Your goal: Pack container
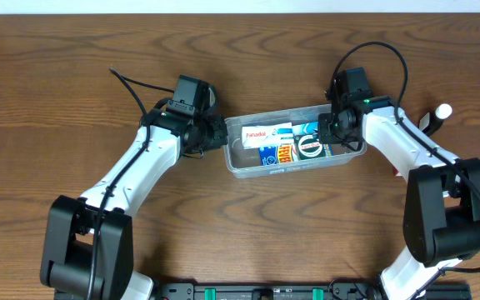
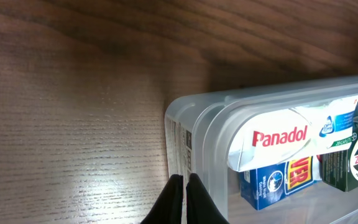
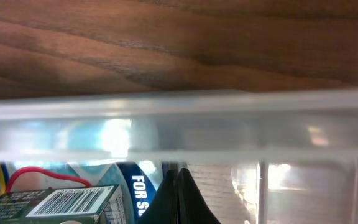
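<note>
At table (image 1: 57, 50) centre | container (image 1: 290, 170) long axis left-right | left, right jaws pressed together

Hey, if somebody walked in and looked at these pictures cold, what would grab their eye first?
The clear container in the middle of the wooden table, holding small packs, with the white Panadol box and its red lettering loudest near the left end. Next, the two white arms framing it: the left gripper shut at its left end, the right gripper shut at its right end.
</note>
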`<state>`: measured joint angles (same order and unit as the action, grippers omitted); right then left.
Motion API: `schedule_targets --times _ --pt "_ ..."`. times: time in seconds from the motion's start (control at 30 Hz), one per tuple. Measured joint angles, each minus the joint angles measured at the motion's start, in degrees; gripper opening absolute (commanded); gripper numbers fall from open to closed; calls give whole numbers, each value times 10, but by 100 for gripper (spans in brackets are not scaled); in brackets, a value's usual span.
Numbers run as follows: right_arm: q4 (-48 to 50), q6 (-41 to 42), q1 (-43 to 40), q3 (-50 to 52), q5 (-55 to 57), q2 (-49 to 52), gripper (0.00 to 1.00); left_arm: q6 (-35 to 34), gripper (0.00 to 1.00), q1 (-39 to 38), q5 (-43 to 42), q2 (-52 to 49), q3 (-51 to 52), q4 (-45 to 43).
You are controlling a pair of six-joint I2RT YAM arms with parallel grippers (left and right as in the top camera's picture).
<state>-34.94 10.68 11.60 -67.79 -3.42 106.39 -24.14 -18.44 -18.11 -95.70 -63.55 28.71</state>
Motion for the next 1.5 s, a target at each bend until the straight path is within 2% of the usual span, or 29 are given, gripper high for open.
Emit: schedule_targets --times 0.63,1.37,1.5 --pt "16 1 0 5 -125 6 1 4 6 0 -2 0 0 4" --pt "32 18 0 5 -175 8 1 17 6 1 -12 0 0 -7" --pt "63 19 1 7 -180 8 1 19 6 2 -14 0 0 -7"
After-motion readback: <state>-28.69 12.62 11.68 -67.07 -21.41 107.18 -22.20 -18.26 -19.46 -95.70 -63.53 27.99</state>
